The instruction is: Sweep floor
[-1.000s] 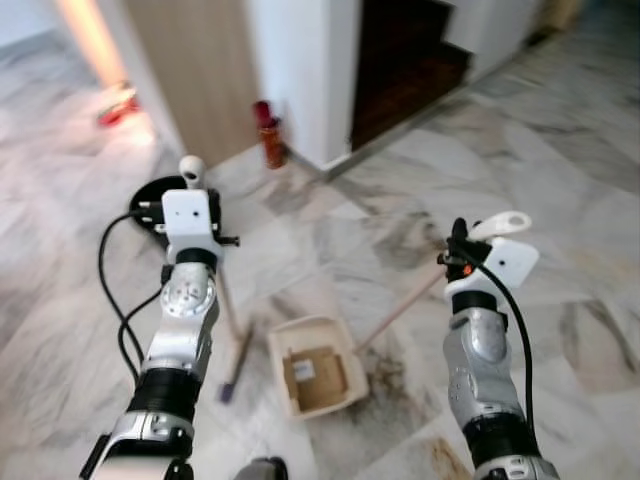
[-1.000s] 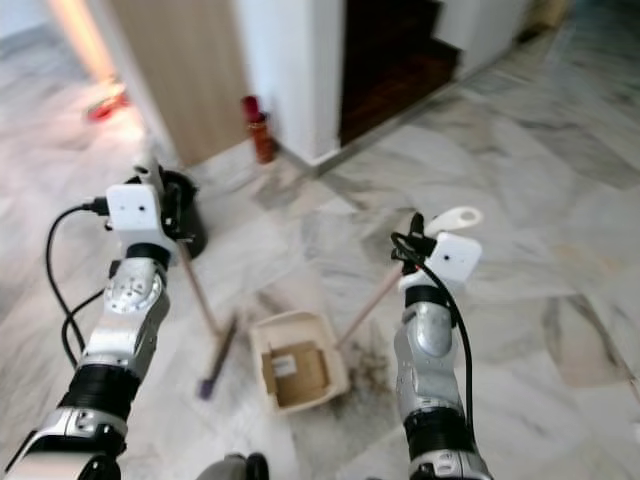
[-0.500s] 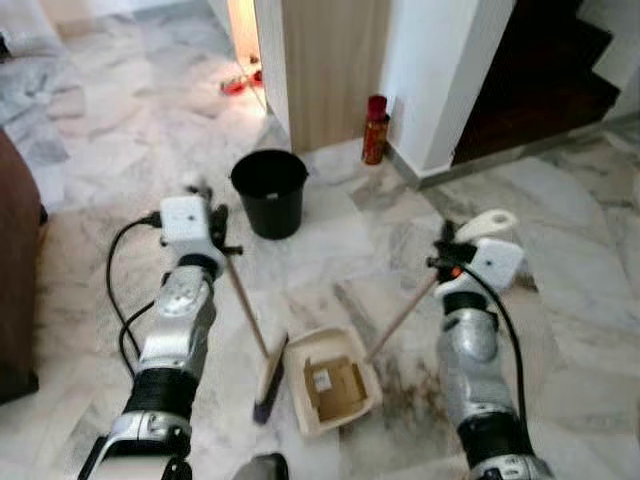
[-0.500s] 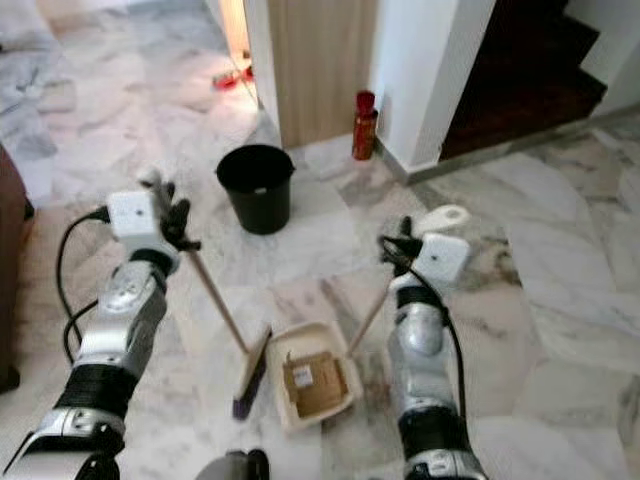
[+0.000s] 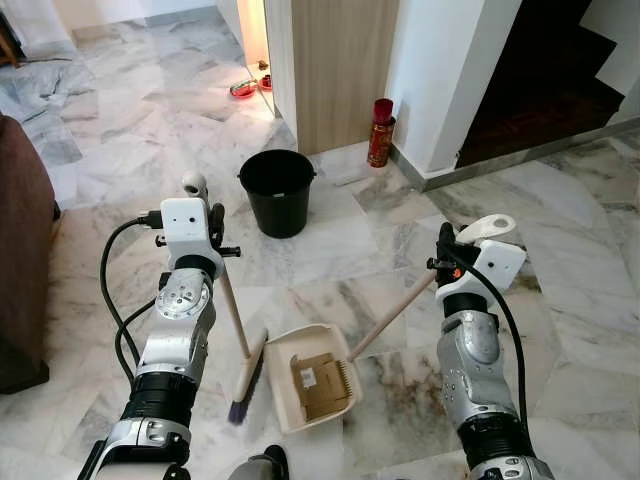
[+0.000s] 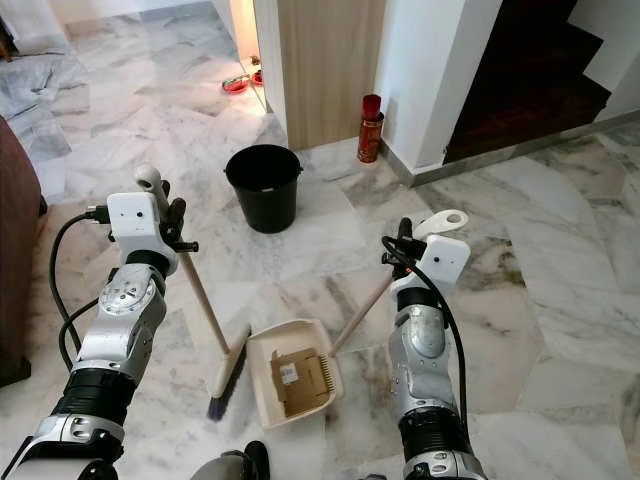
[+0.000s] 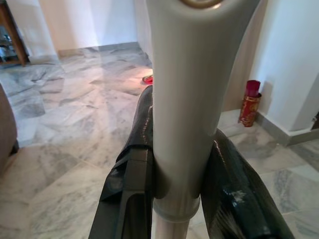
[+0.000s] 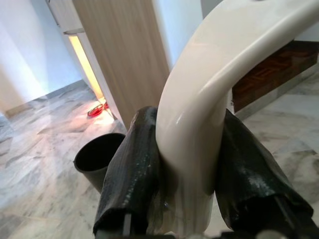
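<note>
Your left gripper [image 7: 174,164] is clamped on the broom [image 5: 232,325] grip, head on the floor at nine o'clock of the dustpan [image 5: 313,375]. Right gripper [image 8: 187,174] pinches the dustpan's handle. Both look light, stiff and slick; hold high, expect twisting. Bucket [image 5: 277,192] sits at twelve.

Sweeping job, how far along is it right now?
Done: a piece of cardboard lies in the dustpan. In hand: the left gripper clamps the broom, the right gripper clamps the dustpan handle. Left: the black bucket stands ahead for emptying, probably.
</note>
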{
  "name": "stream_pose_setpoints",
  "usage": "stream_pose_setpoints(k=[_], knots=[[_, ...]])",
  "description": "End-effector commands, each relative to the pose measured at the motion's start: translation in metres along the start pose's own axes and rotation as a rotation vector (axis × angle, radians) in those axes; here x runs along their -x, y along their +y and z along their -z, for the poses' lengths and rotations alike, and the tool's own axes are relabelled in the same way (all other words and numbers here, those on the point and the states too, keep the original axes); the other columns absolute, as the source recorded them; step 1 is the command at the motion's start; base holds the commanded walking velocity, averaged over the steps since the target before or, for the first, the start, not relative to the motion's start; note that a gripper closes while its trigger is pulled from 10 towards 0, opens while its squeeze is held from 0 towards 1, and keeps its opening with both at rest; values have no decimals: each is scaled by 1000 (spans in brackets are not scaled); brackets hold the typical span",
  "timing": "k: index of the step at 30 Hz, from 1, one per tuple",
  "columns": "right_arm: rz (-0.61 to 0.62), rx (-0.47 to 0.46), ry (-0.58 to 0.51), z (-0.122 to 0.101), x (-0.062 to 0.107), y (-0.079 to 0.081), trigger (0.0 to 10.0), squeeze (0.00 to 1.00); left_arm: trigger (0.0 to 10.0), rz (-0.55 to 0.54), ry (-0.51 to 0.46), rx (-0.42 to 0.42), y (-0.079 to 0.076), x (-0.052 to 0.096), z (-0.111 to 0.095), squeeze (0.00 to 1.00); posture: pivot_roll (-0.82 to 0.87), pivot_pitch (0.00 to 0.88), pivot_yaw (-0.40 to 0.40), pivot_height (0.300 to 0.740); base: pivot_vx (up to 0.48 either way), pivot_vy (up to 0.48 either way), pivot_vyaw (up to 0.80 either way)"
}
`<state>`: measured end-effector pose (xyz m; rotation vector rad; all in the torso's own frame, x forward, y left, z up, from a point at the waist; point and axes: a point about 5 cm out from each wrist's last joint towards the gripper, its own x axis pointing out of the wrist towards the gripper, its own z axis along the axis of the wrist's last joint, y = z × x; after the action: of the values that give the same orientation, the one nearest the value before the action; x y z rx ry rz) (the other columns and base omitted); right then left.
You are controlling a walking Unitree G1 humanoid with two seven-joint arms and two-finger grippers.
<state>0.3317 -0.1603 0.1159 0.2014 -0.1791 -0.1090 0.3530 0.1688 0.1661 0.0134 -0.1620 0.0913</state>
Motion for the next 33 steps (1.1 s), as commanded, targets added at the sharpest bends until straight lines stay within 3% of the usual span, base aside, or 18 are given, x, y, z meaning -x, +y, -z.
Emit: stream_pose_setpoints(k=[1,8,17,33], knots=[[-16,-38,-35,-9,-4,6,10000,0,10000,0,-62,-15,0,0,-12,0,35,162,6,740,0,0,0],[-21,-39,-30,-8,-4,6,10000,0,10000,-2,-60,0,0,1,-11,0,35,164,6,740,0,0,0],[-22,-36,-24,-8,-4,7,10000,0,10000,-5,-62,5,1,1,-11,0,33,161,8,740,0,470,0],[-24,-40,-2,-4,-4,9,10000,0,10000,1,-69,-5,1,0,-14,0,36,145,15,740,0,43,-800]])
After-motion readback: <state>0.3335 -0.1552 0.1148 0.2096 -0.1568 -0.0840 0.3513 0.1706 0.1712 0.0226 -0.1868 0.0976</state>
